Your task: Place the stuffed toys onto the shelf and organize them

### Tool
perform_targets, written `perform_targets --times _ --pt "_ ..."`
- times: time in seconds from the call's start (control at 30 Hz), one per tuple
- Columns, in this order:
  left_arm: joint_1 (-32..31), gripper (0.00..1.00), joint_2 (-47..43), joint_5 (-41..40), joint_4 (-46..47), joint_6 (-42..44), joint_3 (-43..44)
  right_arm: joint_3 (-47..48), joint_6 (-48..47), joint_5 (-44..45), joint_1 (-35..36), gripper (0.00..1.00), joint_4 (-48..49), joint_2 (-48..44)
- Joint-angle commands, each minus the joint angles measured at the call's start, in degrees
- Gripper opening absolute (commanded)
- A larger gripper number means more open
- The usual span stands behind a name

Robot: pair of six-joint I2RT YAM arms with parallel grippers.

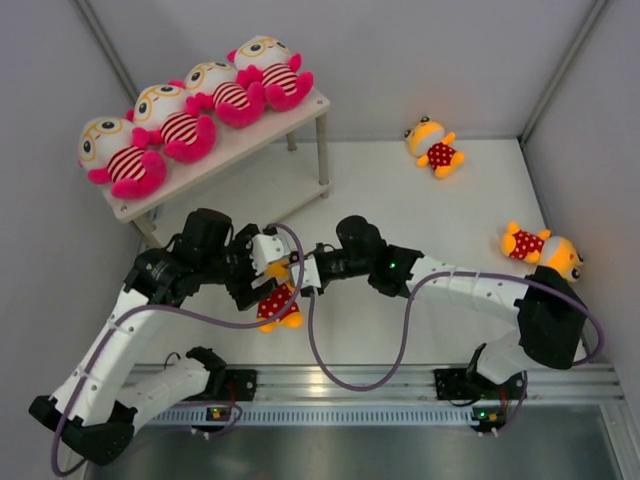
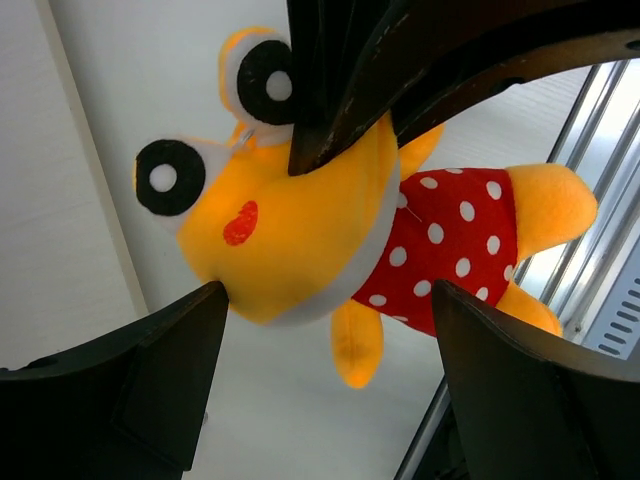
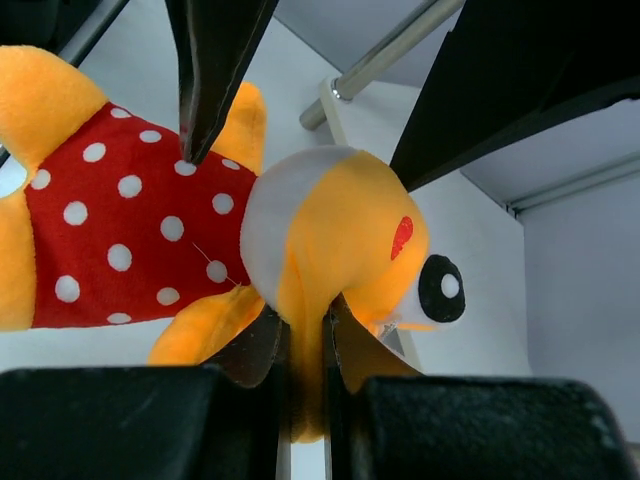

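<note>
The left arm (image 1: 112, 335) and the right arm (image 1: 470, 288) have white smooth shells between bulky black joints, a thin purple cable (image 1: 310, 330) hangs in loops along each of them, a small green light (image 1: 393, 266) glows on the right one, and the fingers (image 2: 150, 390) are dark and wedge-shaped

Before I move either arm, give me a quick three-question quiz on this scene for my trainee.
1. True or false: all four big striped toys lie on top of the shelf.
2. How many small yellow toys lie loose on the table?
3. Which pincer is shut on the head of the held yellow toy? A left, B right, C both.
Key: 1 true. 2 two. 3 B, the right pincer; the left pincer stands open around the toy.
</note>
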Motion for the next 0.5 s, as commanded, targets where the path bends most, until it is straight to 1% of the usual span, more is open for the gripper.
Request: perform_targets --times 0.0,0.1,0.13,0.2,0.23,0.3,0.33,0.37,0.47 --pt "-0.94 0.88 0.31 1.07 -0.1 1.99 1.14 3.84 0.71 -4.06 1.29 0.0 5.61 0.5" --pt "-1.29 0.83 0.4 -1.04 -0.02 3.04 0.35 3.92 0.62 -5.82 1.63 0.0 6.22 0.33" --pt "-1.38 0.72 0.49 -1.13 -0.02 3.13 0.35 4.01 0.71 -6.17 1.64 0.0 6.22 0.42" --pt "-1.46 0.55 0.58 -1.05 0.07 3.31 0.61 3.84 1.32 -6.7 1.64 0.0 6.66 0.59" --pt "-1.64 0.34 0.58 -0.87 0.07 3.4 0.79 3.49 1.5 -6.71 1.64 0.0 6.93 0.68" --pt "-1.73 0.16 1.1 -1.48 0.25 3.66 0.35 2.87 2.98 -6.79 1.64 0.0 8.06 0.51" --pt "-1.64 0.06 1.36 -2.53 0.33 3.75 0.09 2.43 3.69 -7.05 1.64 0.0 10.59 0.42" --pt "-1.73 0.0 1.72 -3.41 1.12 3.58 -0.35 1.21 4.39 -7.4 1.64 0.0 12.1 0.24" --pt "-1.73 0.0 2.86 -6.58 3.15 1.73 -2.28 -0.64 7.12 -5.22 1.64 0.0 16.59 -0.2"
